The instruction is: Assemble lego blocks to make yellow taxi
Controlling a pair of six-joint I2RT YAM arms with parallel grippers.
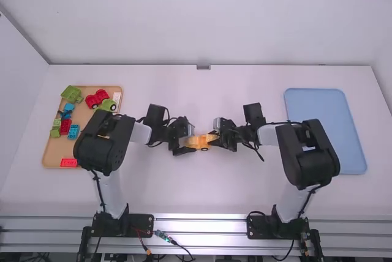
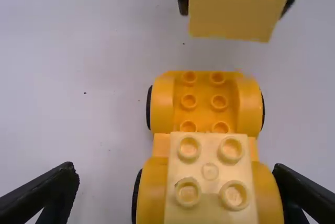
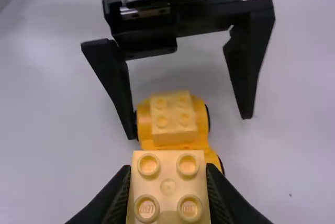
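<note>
Near the middle, the open left gripper [image 2: 175, 182] straddles a wheeled base [image 2: 204, 114], one block [image 2: 209, 171] fitted — the brick [image 3: 168, 187] clamped in the right gripper [image 3: 168, 174] remains.

The orange-yellow base [image 2: 203, 115] stands on its black wheels, its right end's studs bare. One pale-yellow block [image 2: 210, 187] sits on its left end; another [image 2: 235, 15] is held studs-up, just to the right.
</note>
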